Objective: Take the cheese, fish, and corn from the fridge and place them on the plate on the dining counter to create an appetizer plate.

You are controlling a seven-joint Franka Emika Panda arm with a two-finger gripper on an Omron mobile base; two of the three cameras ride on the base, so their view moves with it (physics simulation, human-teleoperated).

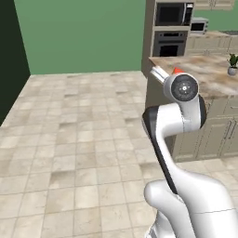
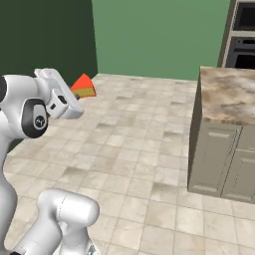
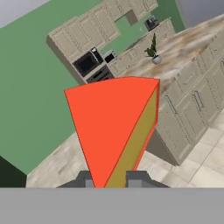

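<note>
An orange-red cheese (image 3: 113,127) wedge with a yellow side sits between my gripper's (image 3: 113,179) two dark fingertips, gripper shut on it. From the right base view the cheese (image 2: 83,85) is held out in the air in front of the gripper (image 2: 75,93), well above the floor. Its red tip (image 1: 177,70) peeks out beside the wrist in the left base view. The marbled beige-brown dining counter (image 1: 209,74) (image 2: 226,94) stands to the right, apart from the cheese. The fish, corn, fridge and plate are out of view.
A potted plant (image 1: 232,65) (image 3: 154,51) stands on the counter. Grey cabinet doors (image 2: 224,159) run below it. A wall oven stack (image 1: 171,28) stands behind. The tiled floor (image 1: 83,139) spreads wide to the left, up to a green wall and a dark wall (image 1: 9,60).
</note>
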